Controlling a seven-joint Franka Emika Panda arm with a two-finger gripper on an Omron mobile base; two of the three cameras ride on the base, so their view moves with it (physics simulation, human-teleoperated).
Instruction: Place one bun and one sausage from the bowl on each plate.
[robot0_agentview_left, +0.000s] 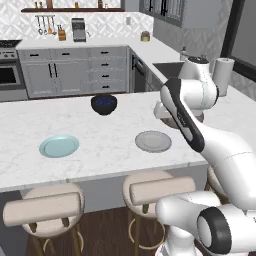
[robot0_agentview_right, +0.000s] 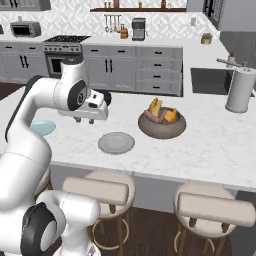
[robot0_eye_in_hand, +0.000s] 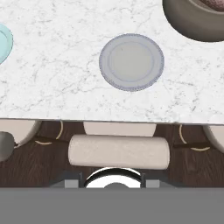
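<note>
A brown bowl (robot0_agentview_right: 161, 125) on the marble counter holds tan buns (robot0_agentview_right: 155, 105) and a pinkish sausage (robot0_agentview_right: 161, 116); its rim also shows as the bowl (robot0_eye_in_hand: 194, 19) at the top right of the hand view. To its left lies the empty light grey plate (robot0_agentview_right: 116, 143) (robot0_agentview_left: 153, 141) (robot0_eye_in_hand: 131, 62). The empty pale blue plate (robot0_agentview_left: 59, 146) (robot0_eye_in_hand: 3, 41) lies further left. My gripper (robot0_agentview_right: 85, 121) hangs above the counter, left of the bowl and behind the grey plate, fingers pointing down, open with nothing between them.
A dark blue bowl (robot0_agentview_left: 104, 104) stands further back on the counter. A paper towel roll (robot0_agentview_right: 239, 90) and a sink (robot0_agentview_right: 210, 80) are to the right. Padded stools (robot0_eye_in_hand: 119, 151) stand below the counter's near edge.
</note>
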